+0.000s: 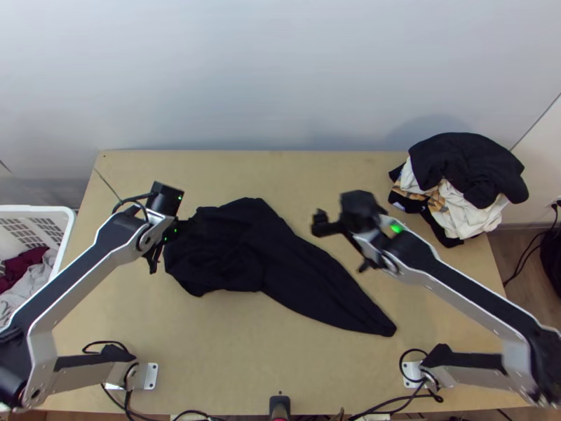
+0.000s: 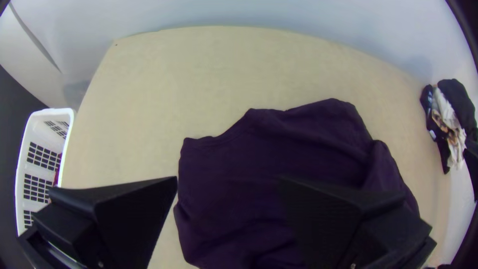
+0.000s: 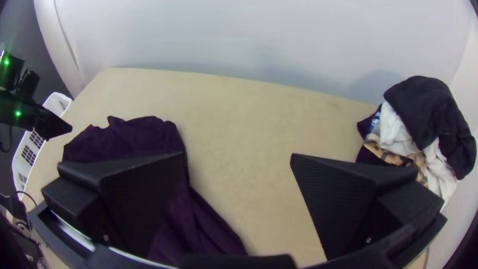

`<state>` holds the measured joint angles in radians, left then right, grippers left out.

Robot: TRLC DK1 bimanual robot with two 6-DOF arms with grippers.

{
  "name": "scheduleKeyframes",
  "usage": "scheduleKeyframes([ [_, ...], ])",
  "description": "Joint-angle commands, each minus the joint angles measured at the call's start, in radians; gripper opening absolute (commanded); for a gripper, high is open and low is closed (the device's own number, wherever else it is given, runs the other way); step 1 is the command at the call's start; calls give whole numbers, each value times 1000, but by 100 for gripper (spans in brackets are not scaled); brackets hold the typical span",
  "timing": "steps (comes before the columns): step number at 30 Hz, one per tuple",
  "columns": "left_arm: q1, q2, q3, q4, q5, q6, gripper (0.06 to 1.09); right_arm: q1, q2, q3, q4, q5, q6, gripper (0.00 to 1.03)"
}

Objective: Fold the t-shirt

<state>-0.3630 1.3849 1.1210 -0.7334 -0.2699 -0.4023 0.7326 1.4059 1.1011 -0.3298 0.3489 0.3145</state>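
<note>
The dark t-shirt (image 1: 245,245) lies bunched and uneven on the table, its wider part at the left and a long narrow part stretching toward the near right. At its left end is my left gripper (image 1: 163,242), above the cloth's edge; in the left wrist view the left gripper (image 2: 226,184) stands open over the shirt (image 2: 239,164). My right gripper (image 1: 340,242) is above the table just right of the shirt's long part. In the right wrist view the right gripper (image 3: 239,157) is open with nothing between its fingers, and the shirt (image 3: 144,134) is partly behind one finger.
A pile of black, white and patterned clothes (image 1: 463,182) rests at the table's back right corner. Beside the left edge stands a white basket (image 1: 69,235) with clothes inside. Bare table (image 1: 294,175) runs behind the shirt, with a pale wall beyond.
</note>
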Motion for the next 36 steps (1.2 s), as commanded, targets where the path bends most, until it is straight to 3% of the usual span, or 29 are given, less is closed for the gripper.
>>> scheduleKeyframes([
  [1,47,152,65,52,35,-1,104,37,223,143,29,-48,57,96],
  [13,44,467,369,29,133,3,103,136,424,310,-6,-140,78,97],
  [29,79,560,359,12,167,53,103,301,590,433,-38,-176,74,96],
  [33,73,582,365,15,167,49,103,289,640,471,-35,-176,78,90],
  [36,73,595,375,23,167,39,97,284,671,505,-35,-176,78,87],
])
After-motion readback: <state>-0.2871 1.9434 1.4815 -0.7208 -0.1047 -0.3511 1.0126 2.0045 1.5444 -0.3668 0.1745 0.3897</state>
